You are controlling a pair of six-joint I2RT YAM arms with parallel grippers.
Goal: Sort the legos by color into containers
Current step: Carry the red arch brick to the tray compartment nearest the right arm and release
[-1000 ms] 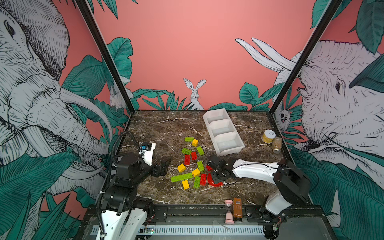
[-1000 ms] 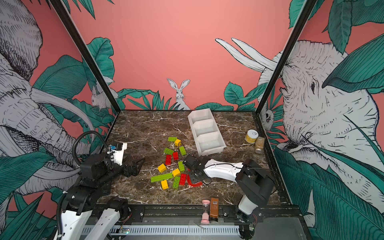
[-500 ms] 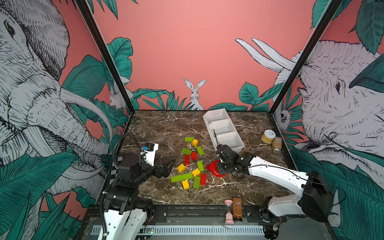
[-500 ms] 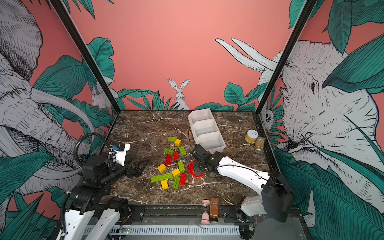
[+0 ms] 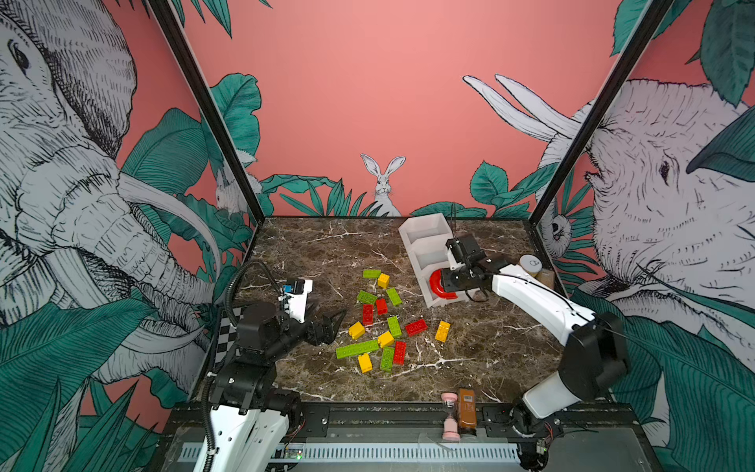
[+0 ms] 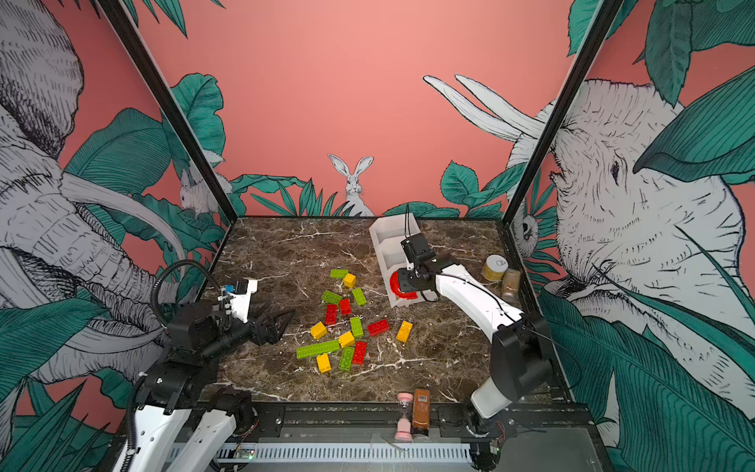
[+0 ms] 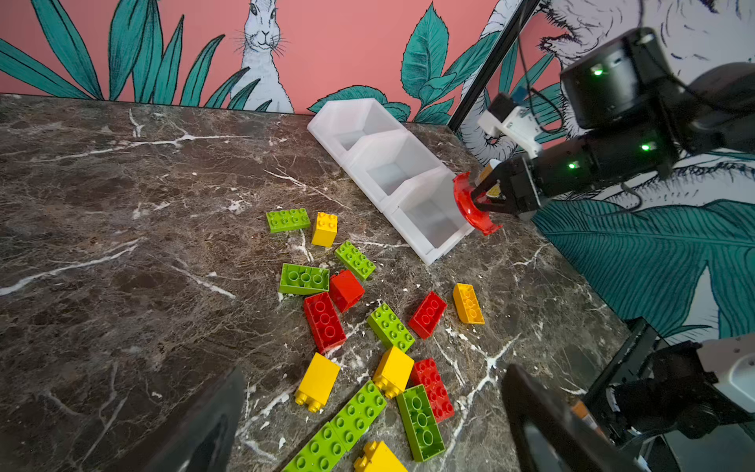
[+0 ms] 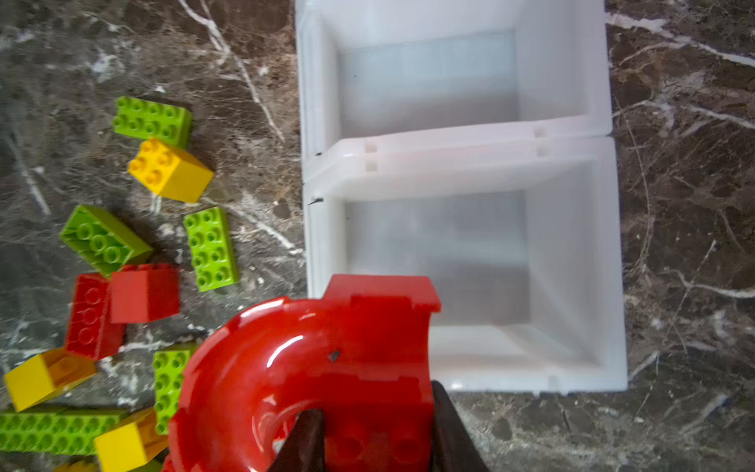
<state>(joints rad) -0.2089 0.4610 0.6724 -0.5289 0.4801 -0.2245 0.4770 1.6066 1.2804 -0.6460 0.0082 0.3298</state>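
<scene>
Right fingers (image 8: 304, 441) clamped the red arch (image 8: 286, 359) over the frontmost bin (image 8: 613, 286); left fingers (image 7: 539, 425) hung spread beside the bricks (image 7: 322, 323), toward the surface's (image 7: 122, 204) left edge.

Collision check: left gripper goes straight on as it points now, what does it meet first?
Probably the nearest yellow brick, just ahead of the left gripper; depth is unclear.

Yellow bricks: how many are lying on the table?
5. The far yellow beside a green brick; the right yellow apart from the rest; the left yellow; the middle yellow; the nearest yellow. None looks hidden.
</scene>
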